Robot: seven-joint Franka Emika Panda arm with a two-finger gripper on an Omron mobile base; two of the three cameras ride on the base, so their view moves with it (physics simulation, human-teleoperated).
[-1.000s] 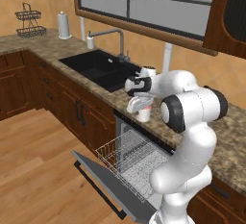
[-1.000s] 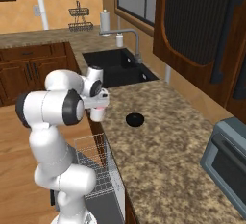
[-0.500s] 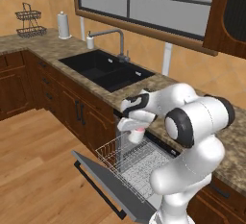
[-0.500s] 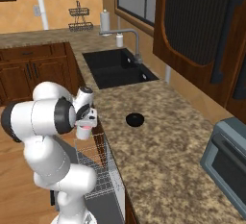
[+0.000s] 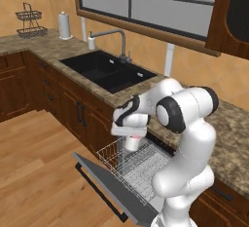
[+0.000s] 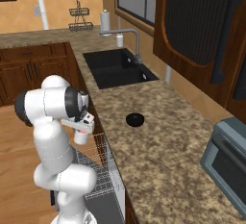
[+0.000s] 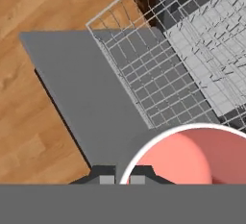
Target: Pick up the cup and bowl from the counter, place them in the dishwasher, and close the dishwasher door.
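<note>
The arm folds forward from its base, elbow high, and bends down so the pincer points toward the floor over the pulled-out white wire rack of the dishwasher. The pincer is closed on the cup, which hangs upright beneath the hand above the front part of the rack; in the hand view the cup's white rim and pink-red inside sit right at the fingertips, one finger seemingly on each side of the wall, though the contact itself is hard to make out. The dishwasher door lies folded down and open, its black bar handle toward the wooden floor. The bowl rests on the counter, well apart from the arm, between the black sink and the grey toaster oven.
</note>
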